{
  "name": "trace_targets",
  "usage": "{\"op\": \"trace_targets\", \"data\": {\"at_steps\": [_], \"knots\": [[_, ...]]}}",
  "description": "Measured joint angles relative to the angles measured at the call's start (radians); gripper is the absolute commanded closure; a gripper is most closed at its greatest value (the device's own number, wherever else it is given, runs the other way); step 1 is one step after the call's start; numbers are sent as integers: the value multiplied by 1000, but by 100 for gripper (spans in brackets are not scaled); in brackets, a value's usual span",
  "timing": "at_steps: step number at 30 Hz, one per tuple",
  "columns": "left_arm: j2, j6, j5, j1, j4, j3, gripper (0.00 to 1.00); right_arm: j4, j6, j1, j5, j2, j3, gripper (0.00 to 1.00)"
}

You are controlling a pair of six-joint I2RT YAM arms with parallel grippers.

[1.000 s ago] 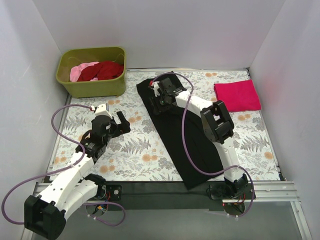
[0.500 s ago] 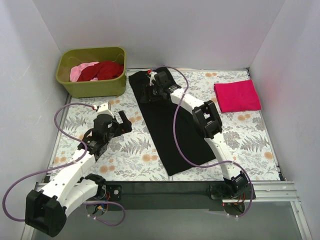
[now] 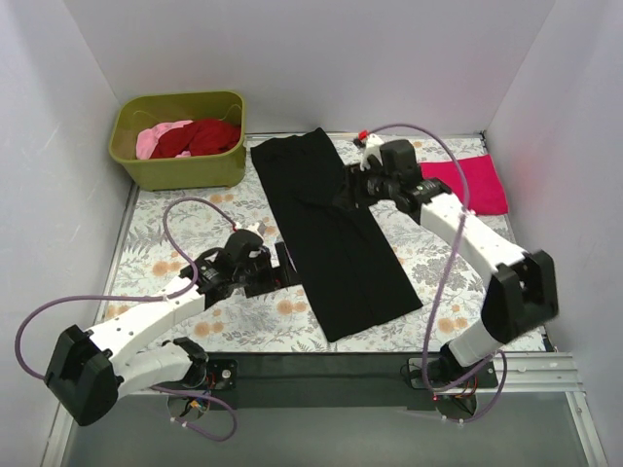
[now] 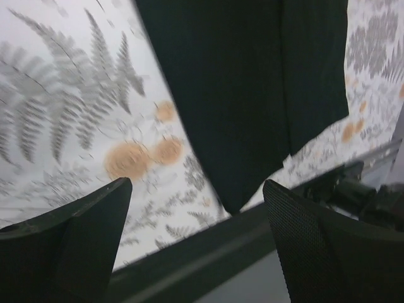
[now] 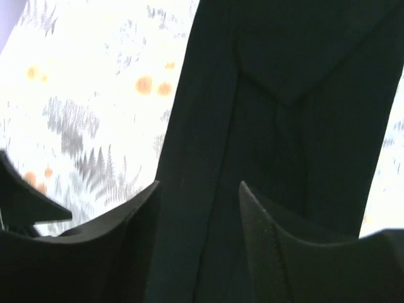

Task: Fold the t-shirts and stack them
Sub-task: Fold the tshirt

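Note:
The black t-shirt [image 3: 331,233] lies flat as a long folded strip, running from the back of the table toward the front edge. My right gripper [image 3: 356,187] is open and empty over the strip's right edge near its far end; in the right wrist view [image 5: 199,196] black cloth [image 5: 271,126] fills the gap. My left gripper [image 3: 283,269] is open and empty just left of the strip's left edge; in the left wrist view [image 4: 196,208] the shirt's near corner [image 4: 252,82] shows ahead. The folded magenta-pink shirt [image 3: 479,187] lies back right. The dark red shirt [image 3: 206,136] and pale pink shirt [image 3: 156,140] sit in the tub.
The olive-green tub [image 3: 175,102] stands at the back left corner. The floral table cloth [image 3: 195,292] covers the table. A dark rail [image 3: 311,368] runs along the near edge. White walls close in the left, back and right sides.
My right gripper dragged the black shirt's far end back and left, let it go and moved right. My left gripper swung right to the shirt's left edge.

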Motion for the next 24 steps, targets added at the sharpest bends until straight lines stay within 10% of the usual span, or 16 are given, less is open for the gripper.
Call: {"op": "trace_targets", "data": {"at_steps": [11,24], "knots": [[272,-217,4,-401,-140,143,42,-177,-8,12,-48,-430,-685,54],[516,-274,-113,-521,-273,303,64,-216,-14,-60,86,-608,-757,54]]}}
